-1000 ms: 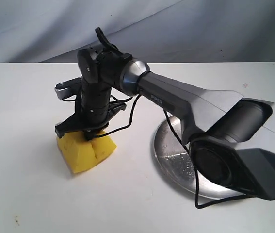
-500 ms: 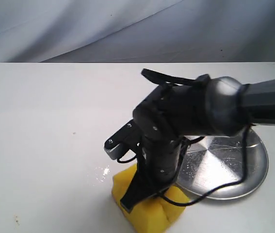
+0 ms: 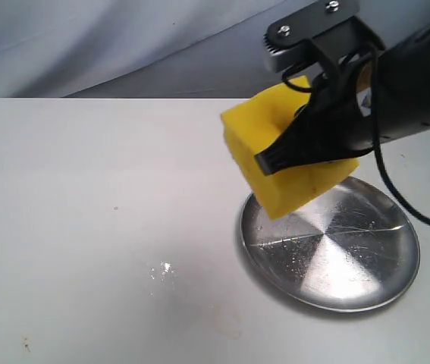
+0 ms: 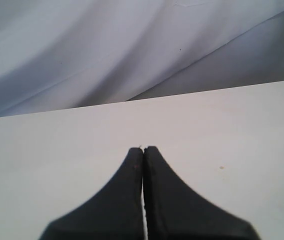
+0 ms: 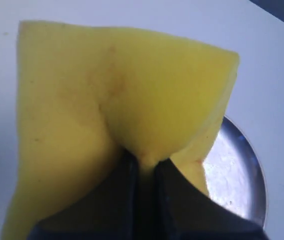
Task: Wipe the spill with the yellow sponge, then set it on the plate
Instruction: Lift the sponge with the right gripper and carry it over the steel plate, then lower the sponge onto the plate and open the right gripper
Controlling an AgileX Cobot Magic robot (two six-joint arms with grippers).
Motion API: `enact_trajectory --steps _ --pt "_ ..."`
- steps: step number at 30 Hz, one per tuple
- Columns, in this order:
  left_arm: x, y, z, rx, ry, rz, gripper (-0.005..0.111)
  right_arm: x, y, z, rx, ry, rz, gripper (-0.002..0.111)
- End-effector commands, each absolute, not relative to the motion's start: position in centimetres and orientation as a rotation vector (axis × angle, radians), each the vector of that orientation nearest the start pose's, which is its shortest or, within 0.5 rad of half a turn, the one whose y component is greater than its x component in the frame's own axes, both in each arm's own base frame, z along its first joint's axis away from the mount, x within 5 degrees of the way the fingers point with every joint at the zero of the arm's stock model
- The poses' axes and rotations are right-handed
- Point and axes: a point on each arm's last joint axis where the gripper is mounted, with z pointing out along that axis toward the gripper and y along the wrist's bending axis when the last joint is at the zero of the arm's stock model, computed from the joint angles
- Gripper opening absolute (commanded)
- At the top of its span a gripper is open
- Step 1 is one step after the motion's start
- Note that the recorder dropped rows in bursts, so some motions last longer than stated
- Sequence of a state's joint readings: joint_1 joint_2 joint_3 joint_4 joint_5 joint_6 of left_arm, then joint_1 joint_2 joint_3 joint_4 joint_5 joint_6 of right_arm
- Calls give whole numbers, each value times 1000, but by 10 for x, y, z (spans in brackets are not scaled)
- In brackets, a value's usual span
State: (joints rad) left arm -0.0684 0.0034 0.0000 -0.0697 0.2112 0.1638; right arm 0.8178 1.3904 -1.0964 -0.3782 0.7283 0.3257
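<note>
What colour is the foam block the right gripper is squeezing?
Bright yellow with faint brownish stains. The rectangular foam sponge shows best in the right wrist view.

You get no readable text, brand or number in any view. Nearest thing: small yellow-and-white sticker (image 3: 363, 101) on black right arm (image 3: 419, 83), toward 1 o'clock in exterior view. Its marking too small and blurred to make out. Both wrist views: nothing legible.
</note>
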Motion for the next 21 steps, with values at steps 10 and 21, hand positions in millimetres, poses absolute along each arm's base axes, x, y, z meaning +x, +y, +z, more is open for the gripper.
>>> enact_trajectory --steps 10,21 --pt "56 -5 195 147 1682 6 0 289 170 243 -507 2510 65 0" --pt "56 -5 195 147 1682 6 0 293 161 198 -355 2561 136 25"
